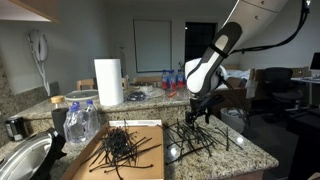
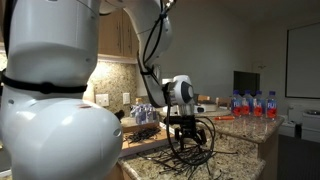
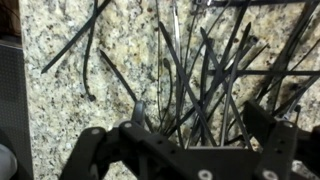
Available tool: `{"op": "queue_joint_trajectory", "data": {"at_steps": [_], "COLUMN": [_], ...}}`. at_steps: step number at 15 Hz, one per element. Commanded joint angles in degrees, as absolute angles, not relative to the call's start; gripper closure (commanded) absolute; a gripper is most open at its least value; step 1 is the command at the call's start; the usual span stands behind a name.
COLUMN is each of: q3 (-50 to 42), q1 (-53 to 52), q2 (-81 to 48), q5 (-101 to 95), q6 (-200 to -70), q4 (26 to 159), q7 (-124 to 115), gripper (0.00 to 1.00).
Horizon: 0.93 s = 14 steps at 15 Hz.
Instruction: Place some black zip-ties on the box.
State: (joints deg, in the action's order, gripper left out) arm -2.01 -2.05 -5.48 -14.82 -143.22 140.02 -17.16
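Black zip-ties (image 1: 122, 148) lie on the box (image 1: 145, 165), and a loose pile (image 1: 207, 138) covers the granite counter (image 3: 60, 95) beneath the gripper (image 1: 198, 114), its jaws spread wide.

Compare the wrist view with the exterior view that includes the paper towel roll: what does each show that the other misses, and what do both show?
Only the wrist view: the speckles of the granite counter close up, with single strips told apart. Only the exterior view: the flat cardboard box bearing a bunch of black zip-ties, the paper towel roll, the water bottles. Both: the open gripper above the zip-tie pile on the counter.
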Motion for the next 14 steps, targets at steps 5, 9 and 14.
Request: {"op": "queue_joint_trajectory", "data": {"at_steps": [5, 9, 14], "q3": [-1.99, -1.83, -2.64], "q1": [-2.14, -2.53, -3.38], "q2": [-12.22, -14.37, -14.07], "q5": [-9.00, -6.05, -7.48], "q6": [-150.66, -151.83, -150.84], "q4": [139.92, 139.26, 138.63], "q7": [-17.69, -16.88, -18.01], "gripper": [0.00, 0.00, 0.00]}}
